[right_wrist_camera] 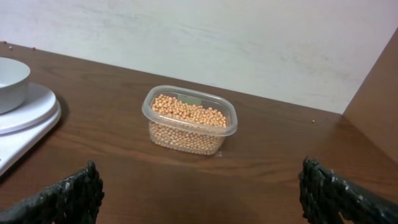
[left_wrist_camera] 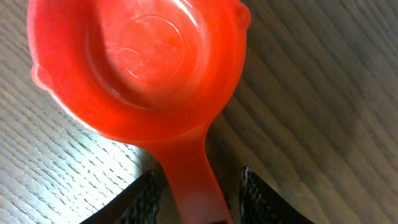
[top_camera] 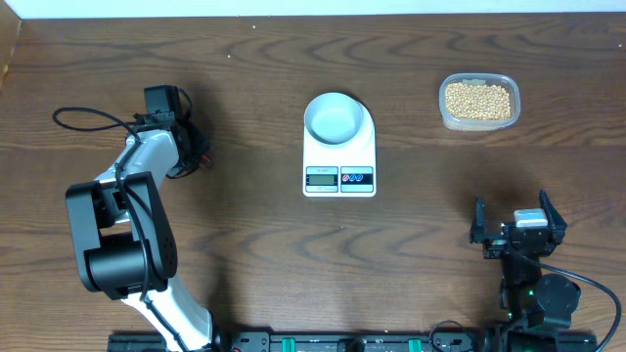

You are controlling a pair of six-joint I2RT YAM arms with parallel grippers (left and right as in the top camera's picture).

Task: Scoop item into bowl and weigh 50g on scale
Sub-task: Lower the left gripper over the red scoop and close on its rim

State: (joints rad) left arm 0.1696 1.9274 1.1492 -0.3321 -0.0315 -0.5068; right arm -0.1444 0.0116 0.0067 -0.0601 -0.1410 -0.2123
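Observation:
The tan beans (top_camera: 478, 100) fill a clear plastic tub (top_camera: 445, 115) at the back right; they also show in the right wrist view (right_wrist_camera: 188, 111). The pale bowl (top_camera: 335, 117) stands empty on the white scale (top_camera: 339, 164) at mid table, and both show at the left edge of the right wrist view, bowl (right_wrist_camera: 9, 82) on scale (right_wrist_camera: 28, 118). A red scoop (left_wrist_camera: 137, 62) lies on the table on the left. My left gripper (left_wrist_camera: 199, 179) is open, its fingers either side of the scoop's handle with gaps. In the overhead view the left gripper (top_camera: 186, 147) hides the scoop. My right gripper (top_camera: 518, 233) is open and empty.
The tub (right_wrist_camera: 189, 124) stands near the table's far edge, with a white wall behind it. Bare wooden table lies between the scale and each arm. The right arm's base is at the front right edge.

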